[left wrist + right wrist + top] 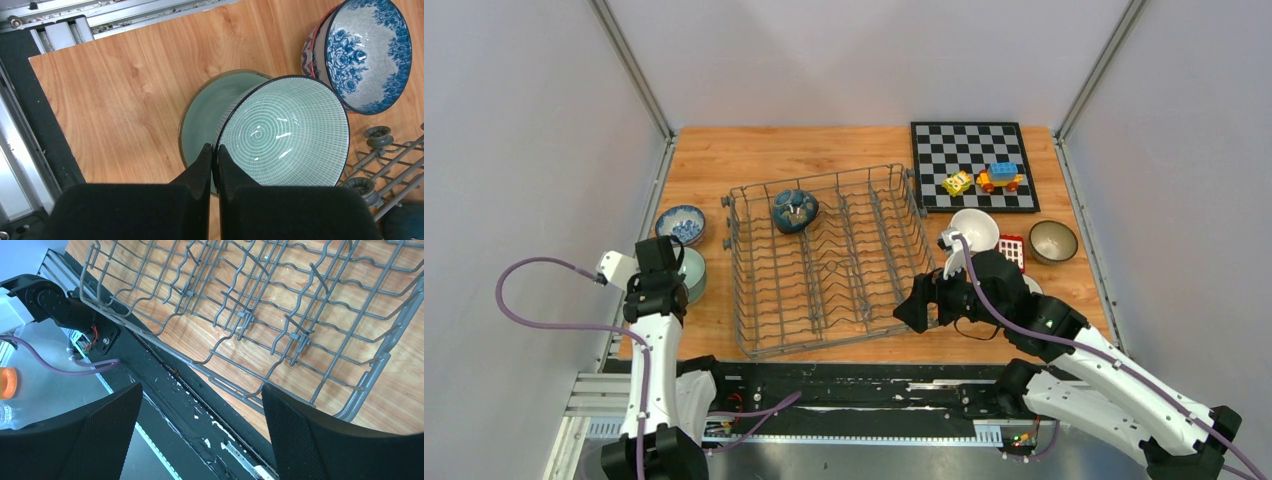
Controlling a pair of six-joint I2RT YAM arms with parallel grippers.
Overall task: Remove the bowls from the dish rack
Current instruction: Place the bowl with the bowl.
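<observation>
The grey wire dish rack stands mid-table with one dark teal bowl in its far left part. My left gripper is shut on the rim of a pale green patterned bowl, tilted over a plain pale green bowl on the table left of the rack. A blue-and-white bowl sits just beyond them. My right gripper hangs open at the rack's near right corner, nothing between its fingers. A white bowl and a beige-brown bowl sit right of the rack.
A black-and-white chessboard with small toy blocks lies at the back right. A small red-and-white item lies by the white bowl. The black rail and arm bases run along the near edge.
</observation>
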